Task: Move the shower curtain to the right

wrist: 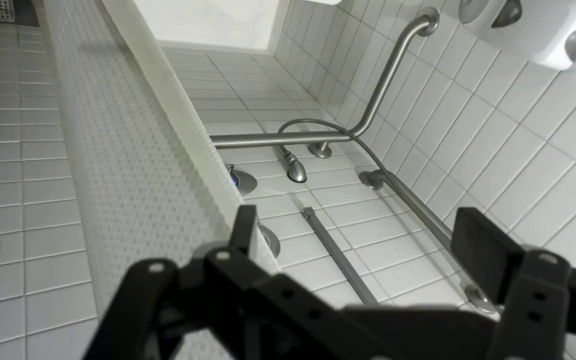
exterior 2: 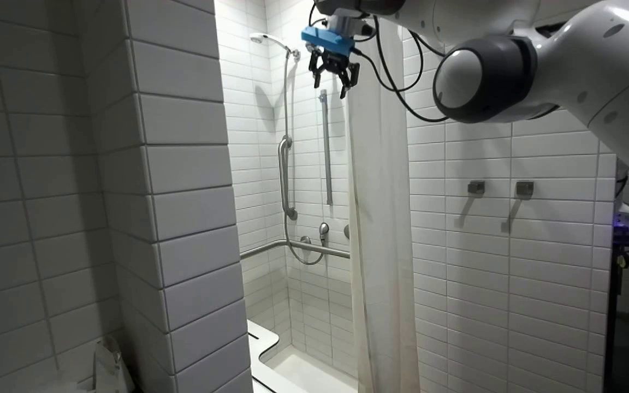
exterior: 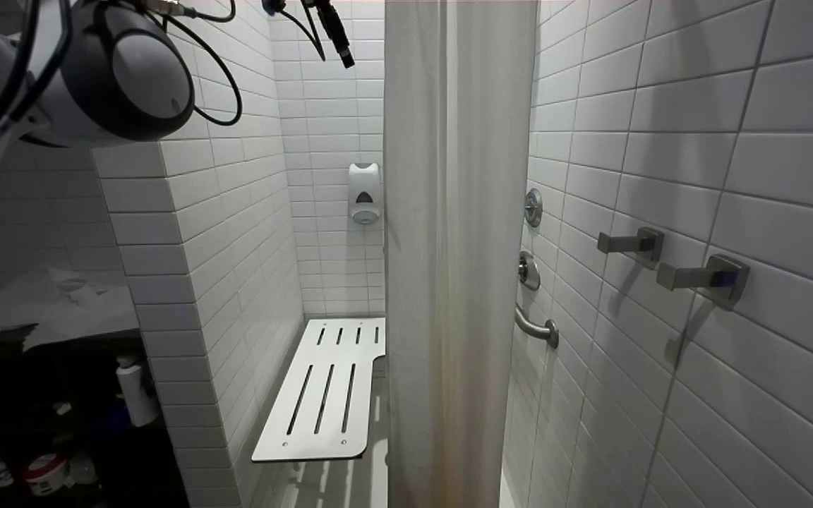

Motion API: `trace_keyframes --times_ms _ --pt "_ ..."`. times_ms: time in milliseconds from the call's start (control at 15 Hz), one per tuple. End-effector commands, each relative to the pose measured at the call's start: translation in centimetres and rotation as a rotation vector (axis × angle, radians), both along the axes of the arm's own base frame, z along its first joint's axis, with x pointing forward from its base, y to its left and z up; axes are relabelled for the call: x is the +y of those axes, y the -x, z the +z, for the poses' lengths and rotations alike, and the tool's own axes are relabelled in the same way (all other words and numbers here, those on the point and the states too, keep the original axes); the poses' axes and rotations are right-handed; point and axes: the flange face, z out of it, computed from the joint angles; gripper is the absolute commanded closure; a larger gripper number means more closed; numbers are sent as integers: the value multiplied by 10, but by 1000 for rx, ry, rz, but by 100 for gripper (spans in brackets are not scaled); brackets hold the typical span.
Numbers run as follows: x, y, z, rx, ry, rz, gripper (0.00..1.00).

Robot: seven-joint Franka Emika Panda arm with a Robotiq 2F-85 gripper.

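The shower curtain hangs as a tall off-white sheet with soft vertical folds in both exterior views (exterior: 477, 233) (exterior 2: 383, 218). In the wrist view its textured face and pale edge run diagonally down the left side (wrist: 133, 145). My gripper (exterior 2: 330, 91) is open and empty, high up near the curtain's free edge in an exterior view. In the wrist view the gripper (wrist: 361, 227) has its fingers wide apart, with tiled wall between them. The left finger overlaps the curtain's edge there; I cannot tell whether it touches. Only a dark part near the gripper shows at the top of an exterior view.
A white slatted bench (exterior: 318, 395) stands along the stall's tiled wall. A soap dispenser (exterior: 364, 194) hangs at the back. Steel grab bars (wrist: 388, 75), a hand shower (exterior 2: 262, 38) and two wall hooks (exterior 2: 476, 188) stick out. A tiled corner (exterior 2: 189, 196) flanks the stall opening.
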Motion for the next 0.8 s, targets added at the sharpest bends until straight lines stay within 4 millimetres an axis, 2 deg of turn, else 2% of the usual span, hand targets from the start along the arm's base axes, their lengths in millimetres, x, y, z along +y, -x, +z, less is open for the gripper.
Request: trace_keyframes --times_ms 0,733 --pt "-1 0 1 0 2 3 2" --pt "-4 3 5 -8 8 7 2"
